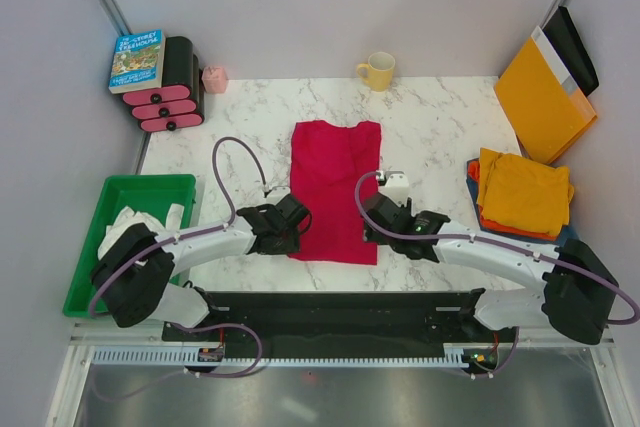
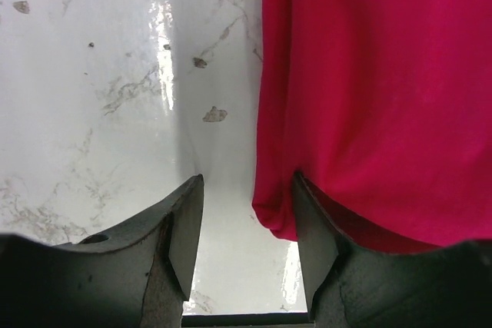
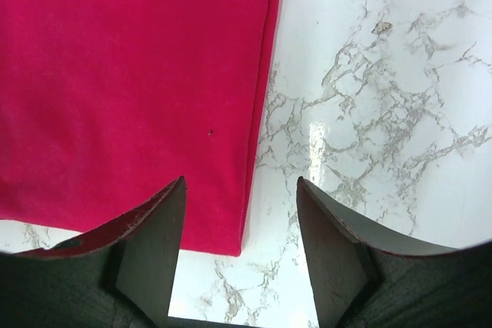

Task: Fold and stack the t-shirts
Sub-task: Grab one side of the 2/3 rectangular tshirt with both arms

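Your crimson t-shirt (image 1: 335,187) lies flat in the middle of the tabletop (image 1: 440,137), narrowed to a long strip running away from the arms; that shape suggests the sides are already turned in and a crosswise fold is what remains. Your left end effector (image 2: 247,190) is spread and pinching nothing, one finger over bare marble and the other over the shirt's near left corner; your right end effector (image 3: 241,190) is likewise spread and empty, straddling the near right corner. You sit at both near corners, I judge, so the two can lift together and carry that edge evenly toward the far end; the folded stack (image 1: 522,192), mustard-yellow on top, waits well apart on the right.
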Tool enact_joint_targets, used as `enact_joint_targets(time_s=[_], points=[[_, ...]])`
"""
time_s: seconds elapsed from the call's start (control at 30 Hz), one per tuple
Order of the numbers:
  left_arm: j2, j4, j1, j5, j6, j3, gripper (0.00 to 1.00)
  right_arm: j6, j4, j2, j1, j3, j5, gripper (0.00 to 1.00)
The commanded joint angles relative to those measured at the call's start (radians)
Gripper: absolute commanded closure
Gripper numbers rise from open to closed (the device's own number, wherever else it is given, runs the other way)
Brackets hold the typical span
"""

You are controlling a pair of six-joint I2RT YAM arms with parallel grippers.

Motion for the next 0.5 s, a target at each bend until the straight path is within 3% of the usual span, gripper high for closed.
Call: enact_joint_targets(time_s=[0.0, 0.17, 0.33, 0.47], points=[[0.032, 0.041, 0.002, 0.039, 0.017, 0.011, 0.45, 0.046, -0.026, -0.043, 0.012, -0.01, 0.033, 0.34], [0.003, 0.049, 0.002, 0.048, -0.01, -0.024, 0.49, 0.058, -0.029, -0.051, 0.021, -0.026, 0.027, 0.34], [0.006, 0.045, 0.002, 0.059, -0.013, -0.043, 0.67, 0.07, -0.023, -0.039, 0.027, -0.04, 0.014, 0.34], [0.007, 0.049, 0.002, 0.081, -0.029, -0.066, 0.72, 0.122, -0.001, -0.025, 0.029, -0.098, -0.021, 0.34]])
